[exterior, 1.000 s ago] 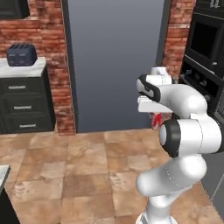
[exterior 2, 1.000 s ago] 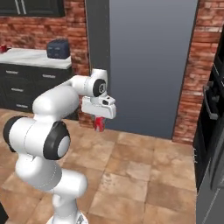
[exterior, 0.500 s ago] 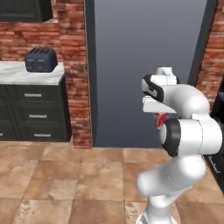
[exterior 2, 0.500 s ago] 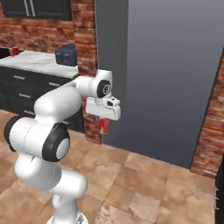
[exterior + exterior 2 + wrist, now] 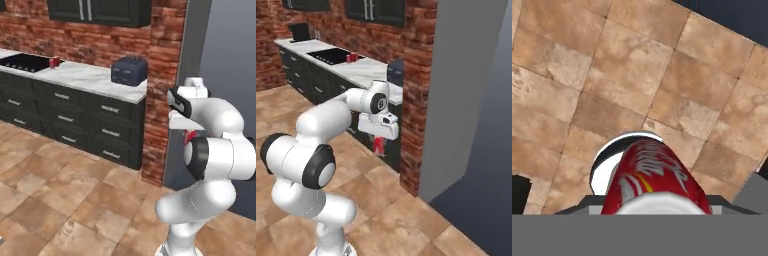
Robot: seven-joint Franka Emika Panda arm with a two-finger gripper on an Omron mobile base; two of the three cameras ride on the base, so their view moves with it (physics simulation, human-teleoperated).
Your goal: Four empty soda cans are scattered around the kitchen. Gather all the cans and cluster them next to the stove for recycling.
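- Looking from the left base view: stove (image 5: pixel 22 62) set into the pale desk (image 5: pixel 90 80) at far left; two soda cans stand just beside its near edge. A dark toaster (image 5: pixel 129 70) sits further along, by the brick pillar (image 5: pixel 162 85). A sliver of red, the carried can (image 5: pixel 189 137), shows behind the arm.
- Right base view: claw (image 5: pixel 379 145) points down over the tiled floor (image 5: pixel 286 110), closed on the carried can, well apart from the stove.
- Hand view: the can lies between the jaws, floor tiles beneath.
- Risk, as judged: a long carry remains; a jolt of the base could loosen the can, and a careless set-down could topple the cans already placed.
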